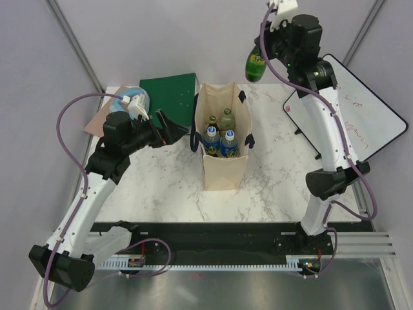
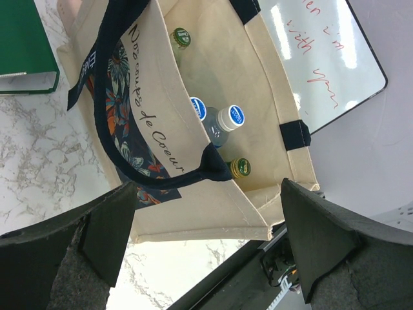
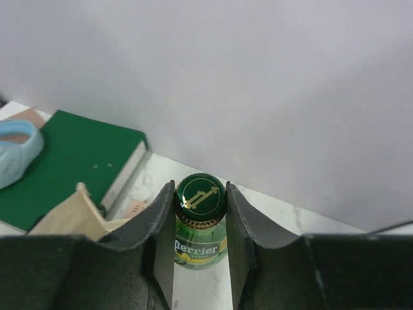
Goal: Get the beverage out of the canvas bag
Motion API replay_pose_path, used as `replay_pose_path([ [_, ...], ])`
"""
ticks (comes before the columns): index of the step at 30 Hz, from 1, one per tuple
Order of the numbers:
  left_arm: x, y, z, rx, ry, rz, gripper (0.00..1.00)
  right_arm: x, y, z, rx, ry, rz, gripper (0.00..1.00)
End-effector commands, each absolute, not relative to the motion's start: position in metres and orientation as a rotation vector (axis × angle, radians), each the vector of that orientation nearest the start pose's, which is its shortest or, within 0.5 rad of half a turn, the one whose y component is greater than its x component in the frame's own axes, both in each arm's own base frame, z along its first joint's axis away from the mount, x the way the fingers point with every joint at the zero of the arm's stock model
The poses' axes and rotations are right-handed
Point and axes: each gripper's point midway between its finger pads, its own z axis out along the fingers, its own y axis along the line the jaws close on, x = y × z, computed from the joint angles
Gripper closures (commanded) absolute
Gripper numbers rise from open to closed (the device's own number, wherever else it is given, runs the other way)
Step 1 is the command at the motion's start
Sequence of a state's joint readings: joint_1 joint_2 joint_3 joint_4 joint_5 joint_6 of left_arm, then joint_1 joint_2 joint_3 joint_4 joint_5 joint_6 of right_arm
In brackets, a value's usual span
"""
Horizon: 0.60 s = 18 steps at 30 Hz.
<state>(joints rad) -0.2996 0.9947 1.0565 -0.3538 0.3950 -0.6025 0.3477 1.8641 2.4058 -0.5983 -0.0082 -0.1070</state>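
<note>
The canvas bag [image 1: 224, 171] stands upright mid-table, cream with dark navy handles, its mouth open. Inside it stand two green bottles [image 1: 226, 117] and two clear bottles with blue-and-white caps [image 1: 228, 139]. My right gripper [image 1: 261, 44] is shut on the neck of a green Perrier bottle [image 1: 256, 66] and holds it high above the table, behind and to the right of the bag. In the right wrist view the fingers clamp its cap [image 3: 201, 199]. My left gripper [image 1: 177, 129] is open and empty, just left of the bag; the left wrist view shows the bag [image 2: 213, 213] between its fingers [image 2: 110, 232].
A green book [image 1: 168, 90] lies behind the bag on the left, with a light blue object [image 1: 132, 100] and a brown sheet [image 1: 97, 119] beside it. A whiteboard [image 1: 352, 116] with red writing leans at the right, close to the right arm.
</note>
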Motion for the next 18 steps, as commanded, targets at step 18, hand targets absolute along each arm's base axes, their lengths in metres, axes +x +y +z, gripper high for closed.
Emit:
replay_pose_path([
  [18, 0.286, -0.180, 0.322, 0.068, 1.913, -0.939, 0.00, 0.569, 0.069, 0.393, -0.307, 1.571, 0.108, 1.00],
])
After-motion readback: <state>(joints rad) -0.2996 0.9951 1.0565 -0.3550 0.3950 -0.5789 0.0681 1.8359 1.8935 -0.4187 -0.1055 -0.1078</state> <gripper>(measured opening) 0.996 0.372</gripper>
